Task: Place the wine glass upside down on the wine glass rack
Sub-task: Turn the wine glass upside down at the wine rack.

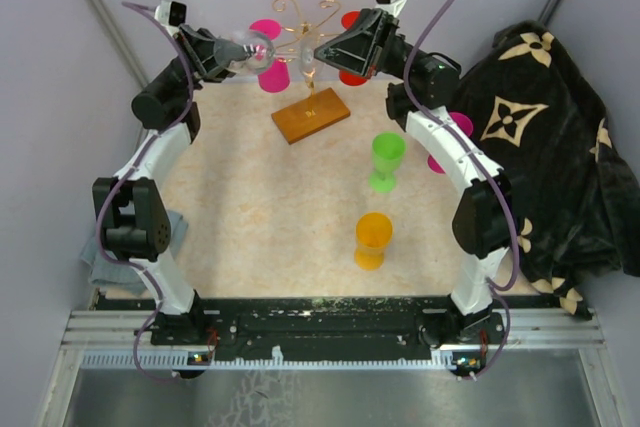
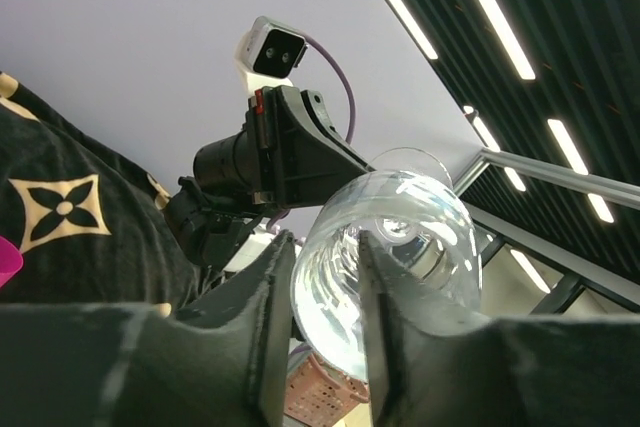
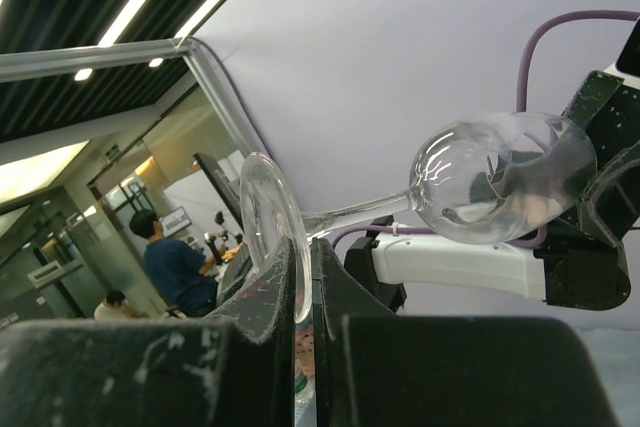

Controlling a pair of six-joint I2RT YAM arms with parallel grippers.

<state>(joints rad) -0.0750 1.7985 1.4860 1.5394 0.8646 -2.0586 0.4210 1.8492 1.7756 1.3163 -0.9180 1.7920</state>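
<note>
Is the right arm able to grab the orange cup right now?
Probably not yet: the right tool is shut on the foot of the wine glass, though nothing seems to block the orange cup.

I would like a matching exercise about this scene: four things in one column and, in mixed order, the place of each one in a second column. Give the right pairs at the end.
Things:
1. wine glass
2. wine glass rack
3. orange cup
4. black cloth

Places:
A. standing on the table, nearest to its near edge
B. draped at the right side of the scene
C. in the air, lying sideways, its foot pinched by the right gripper
D. at the far side of the table, on its wooden base

Pairs: 1-C, 2-D, 3-A, 4-B
</note>
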